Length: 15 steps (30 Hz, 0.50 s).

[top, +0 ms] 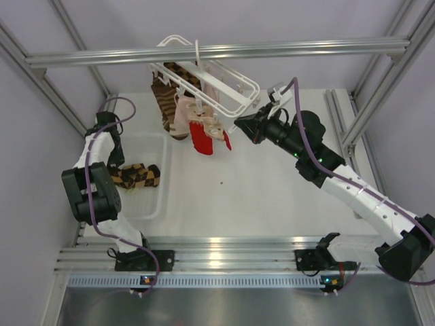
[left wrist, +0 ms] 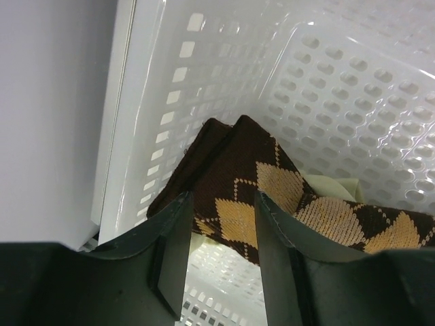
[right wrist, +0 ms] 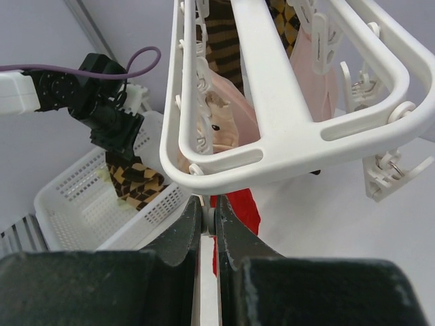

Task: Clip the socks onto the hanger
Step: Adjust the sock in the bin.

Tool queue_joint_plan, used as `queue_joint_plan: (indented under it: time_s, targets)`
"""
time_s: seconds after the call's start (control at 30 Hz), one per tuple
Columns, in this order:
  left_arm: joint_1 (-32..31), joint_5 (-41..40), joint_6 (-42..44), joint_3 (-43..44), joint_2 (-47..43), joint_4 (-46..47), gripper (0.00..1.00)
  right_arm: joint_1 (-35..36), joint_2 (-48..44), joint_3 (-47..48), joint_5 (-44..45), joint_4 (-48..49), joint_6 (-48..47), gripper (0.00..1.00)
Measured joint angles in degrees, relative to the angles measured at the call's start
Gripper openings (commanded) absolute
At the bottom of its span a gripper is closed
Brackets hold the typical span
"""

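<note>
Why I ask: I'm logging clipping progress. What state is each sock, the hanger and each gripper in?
hanger: hanging by its hook from the metal bar.
clipped checked sock: hanging from the hanger.
pink sock: clipped, hanging.
red sock: clipped, hanging.
loose checked sock: unclipped, lying in the basket.
left gripper: open, above the loose checked sock.
right gripper: shut, just under the hanger's rim.
</note>
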Motion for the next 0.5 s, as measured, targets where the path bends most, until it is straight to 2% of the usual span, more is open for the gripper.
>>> queue_joint_plan:
  time_s: [0.5]
  targets:
    - [0.0, -3.5, -1.2, -3.7, -0.2, 0.0, 0.48, 0.0, 0.6, 0.0, -0.3, 0.0, 0.4, 0.00]
